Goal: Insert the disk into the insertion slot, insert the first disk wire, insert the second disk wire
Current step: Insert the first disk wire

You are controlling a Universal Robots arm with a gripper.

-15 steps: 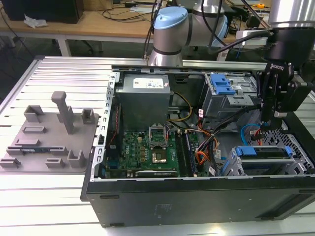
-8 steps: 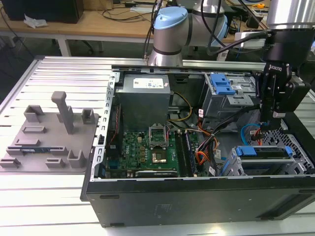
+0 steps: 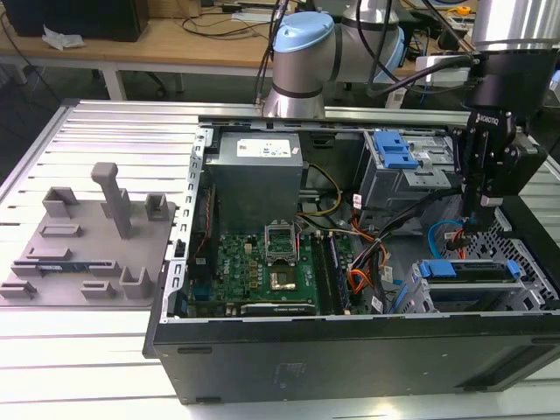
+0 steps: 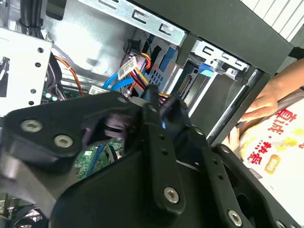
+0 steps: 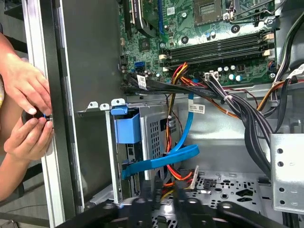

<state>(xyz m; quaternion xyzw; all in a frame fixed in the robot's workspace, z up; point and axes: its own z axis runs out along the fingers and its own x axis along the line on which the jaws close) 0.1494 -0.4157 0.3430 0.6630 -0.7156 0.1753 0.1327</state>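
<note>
1. The disk [image 3: 468, 270] has a bright blue plastic frame. Its top looks dark between the blue ends.
2. It sits inside the insertion slot [image 5: 156, 130], a grey metal box with little holes. The slot is in the corner of the computer case [image 3: 350, 350], at the exterior view's right.
3. The gripper [image 3: 473, 225] hangs just above the disk, on the side with the wires. I cannot tell if it is spread apart or squeezing something.
4. A flat blue cable [image 5: 173, 156] and some red, orange and yellow wires [image 5: 176, 180] lie beside the slot, so room there is tight.
5. The big cage with a blue latch [image 3: 398, 153] stands near, behind the gripper.
6. A person's hand [image 5: 28, 90] and other hand [image 5: 28, 137] are beyond the case, past the table's edge.
</note>
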